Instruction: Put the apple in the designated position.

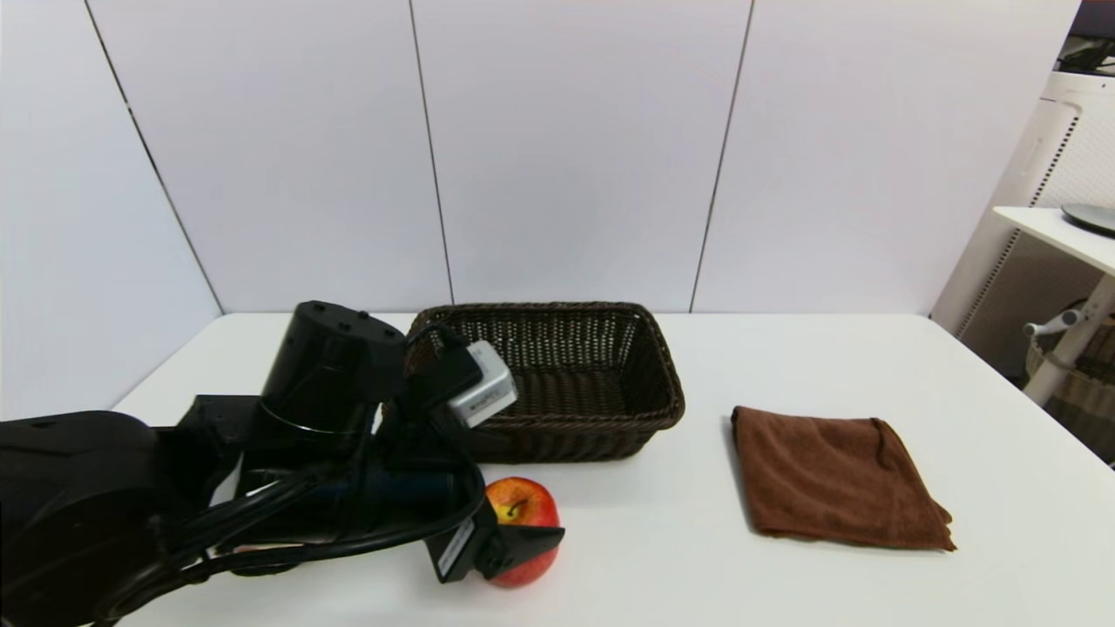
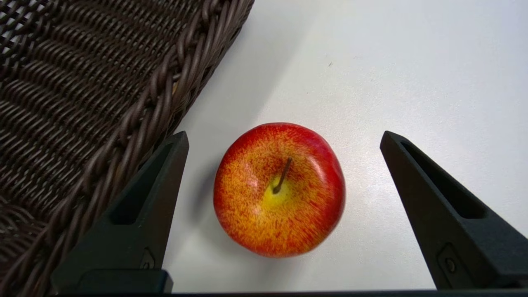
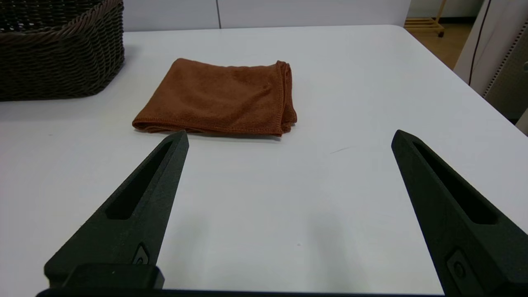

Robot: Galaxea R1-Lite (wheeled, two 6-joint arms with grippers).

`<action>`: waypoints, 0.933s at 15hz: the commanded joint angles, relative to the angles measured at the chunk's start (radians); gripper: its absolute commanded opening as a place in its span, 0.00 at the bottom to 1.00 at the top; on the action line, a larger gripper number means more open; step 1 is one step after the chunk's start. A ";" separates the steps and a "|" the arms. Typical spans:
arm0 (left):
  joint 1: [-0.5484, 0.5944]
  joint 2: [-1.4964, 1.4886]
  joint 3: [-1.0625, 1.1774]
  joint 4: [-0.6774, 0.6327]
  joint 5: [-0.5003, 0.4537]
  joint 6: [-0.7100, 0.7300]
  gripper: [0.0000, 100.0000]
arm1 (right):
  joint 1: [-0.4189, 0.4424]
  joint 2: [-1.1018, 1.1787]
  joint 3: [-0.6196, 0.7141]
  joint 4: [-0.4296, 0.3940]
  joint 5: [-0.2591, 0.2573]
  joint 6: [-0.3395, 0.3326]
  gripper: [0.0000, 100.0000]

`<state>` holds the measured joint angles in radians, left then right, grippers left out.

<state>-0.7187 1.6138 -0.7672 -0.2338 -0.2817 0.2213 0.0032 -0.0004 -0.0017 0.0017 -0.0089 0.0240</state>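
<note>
The apple [image 2: 279, 189] was round and red, streaked yellow-orange around a short dark stem that pointed up, and it sat upright on the white counter [image 1: 662, 557] near the front edge, left of the middle. The left end effector [image 2: 280, 138] hung directly over it with its two black fingers [image 2: 136, 214] spread wide, one on each side of the fruit and neither touching it. In the head view the black left arm [image 1: 174, 496] and its wrist camera covered much of the apple [image 1: 523, 514], leaving only its upper and right-hand parts showing.

Just behind the apple stood the dark brown wicker basket [image 1: 601, 383], its front wall close to the fruit but apart from it; in the left wrist view one finger lay right alongside the braided rim [image 2: 165, 95]. A folded brown cloth [image 1: 832, 479] lay flat toward the right side of the counter, well apart from the apple and beside the basket.

Only the left wrist view showed the stem end in full and the gaps on both sides of the fruit. The right wrist view showed the right end effector [image 3: 288, 138] low over bare counter near the front edge, fingers apart and holding nothing, with the cloth [image 3: 218, 97] beyond it and the basket's corner [image 3: 62, 53] farther back; the apple did not appear there.
</note>
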 commanded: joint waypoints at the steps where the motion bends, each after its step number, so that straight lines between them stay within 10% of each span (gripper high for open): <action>1: 0.008 -0.242 0.054 0.008 -0.002 -0.068 1.00 | 0.000 0.000 0.000 0.000 0.000 0.001 1.00; 14: 0.634 -1.025 0.522 -0.150 0.001 -0.033 1.00 | 0.000 0.000 0.000 0.000 0.000 0.001 1.00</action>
<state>-0.1894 0.8240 -0.3704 -0.3617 -0.2781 0.1881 0.0032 0.0000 -0.0017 0.0019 -0.0091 0.0245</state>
